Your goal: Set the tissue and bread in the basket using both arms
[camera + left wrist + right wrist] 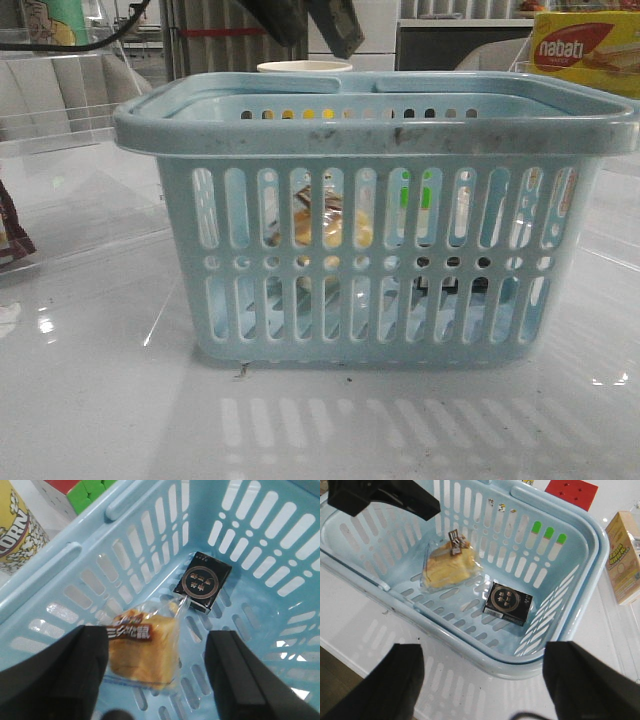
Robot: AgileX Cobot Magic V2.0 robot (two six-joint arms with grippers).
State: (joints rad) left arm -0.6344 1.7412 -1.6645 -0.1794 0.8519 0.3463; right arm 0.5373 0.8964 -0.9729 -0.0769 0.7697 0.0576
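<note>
Both items are inside the pale blue basket [580,545] that stands on the white surface [90,400]: the bread [447,567], in its clear wrapper, is still dropping at one end, and the tissue [507,603], a small dark pack with a round emblem, lies flat a little apart from it, not touching.

The left hand [155,675] hangs above the basket, well above the bread, its fingers [60,675] spread wide with nothing between them. The right hand [480,680] is outside the basket, above the near rim and the surface, equally wide open and empty.

Judged from this layout, the placing itself looks nearly done, and the next step is most likely the retreat. To do it well, the left hand should rise straight up before moving sideways, since the slotted wall and thick rim stand close by; a sideways drag could nudge the light basket. The right hand has open space around it and only needs to avoid the rim.

In the front view the bread [325,225] shows through the slots; the arms are barely visible at the top.
</note>
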